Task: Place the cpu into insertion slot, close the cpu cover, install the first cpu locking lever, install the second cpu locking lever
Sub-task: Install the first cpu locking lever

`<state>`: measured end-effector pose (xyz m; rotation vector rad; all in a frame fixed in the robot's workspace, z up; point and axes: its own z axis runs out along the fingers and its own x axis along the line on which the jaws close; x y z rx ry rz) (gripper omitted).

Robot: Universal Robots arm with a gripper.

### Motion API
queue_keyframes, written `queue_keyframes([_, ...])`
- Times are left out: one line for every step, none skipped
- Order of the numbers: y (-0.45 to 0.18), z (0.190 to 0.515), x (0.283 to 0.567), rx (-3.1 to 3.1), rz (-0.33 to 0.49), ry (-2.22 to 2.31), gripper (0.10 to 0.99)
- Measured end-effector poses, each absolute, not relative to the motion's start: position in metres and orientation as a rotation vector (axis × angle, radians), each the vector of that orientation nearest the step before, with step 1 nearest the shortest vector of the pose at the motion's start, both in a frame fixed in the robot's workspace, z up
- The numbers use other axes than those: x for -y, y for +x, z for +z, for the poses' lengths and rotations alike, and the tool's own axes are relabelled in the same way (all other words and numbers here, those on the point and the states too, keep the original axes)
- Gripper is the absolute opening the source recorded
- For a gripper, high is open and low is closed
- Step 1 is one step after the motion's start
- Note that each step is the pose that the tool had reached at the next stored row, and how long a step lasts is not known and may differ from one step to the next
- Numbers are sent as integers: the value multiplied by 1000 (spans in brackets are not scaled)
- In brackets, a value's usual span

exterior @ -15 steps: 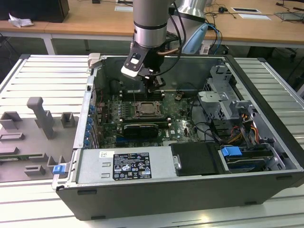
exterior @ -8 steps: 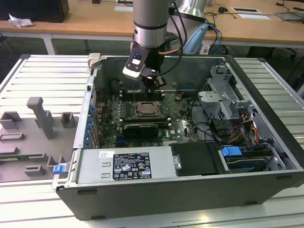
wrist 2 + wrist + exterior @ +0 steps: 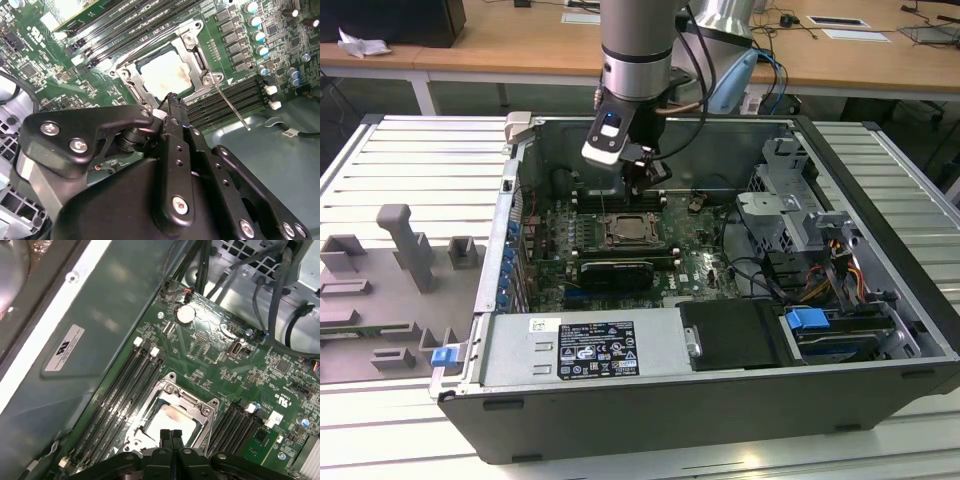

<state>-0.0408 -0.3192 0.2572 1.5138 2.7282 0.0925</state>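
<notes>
Black two-finger gripper [image 3: 170,435]: fingertips pressed together, nothing held, poised just above the socket. Small flat square cpu with pale silver-beige metal top [image 3: 169,75]: seated in the square dark insertion slot [image 3: 625,231] on the green circuit board [image 3: 210,355]. Thin silver hinged cpu cover [image 3: 189,54]: lying flat, framing the chip. Thin silver lever rod [image 3: 231,104]: angled out across the long black memory slots [image 3: 250,90].

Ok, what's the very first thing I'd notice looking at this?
Probably the big silver robot arm reaching down into the open computer case. Close below its gripper the pale cpu shines on the green board, framed by the silver cpu cover.
</notes>
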Motion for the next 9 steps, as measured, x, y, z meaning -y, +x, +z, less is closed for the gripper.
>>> queue_keyframes([-41,257,319,-2738,93,1497,106])
queue_keyframes([-41,257,319,-2745,93,1484,106])
queue_keyframes([-41,257,319,-2750,93,1475,106])
queue_keyframes([-41,257,319,-2760,93,1458,106])
queue_keyframes([-41,257,319,-2770,93,1439,106])
queue_keyframes([-41,257,319,-2779,94,1423,106])
queue_keyframes([-41,257,319,-2783,94,1415,106])
queue_keyframes([-41,257,319,-2788,94,1405,106])
queue_keyframes([-41,257,319,-2792,94,1398,106])
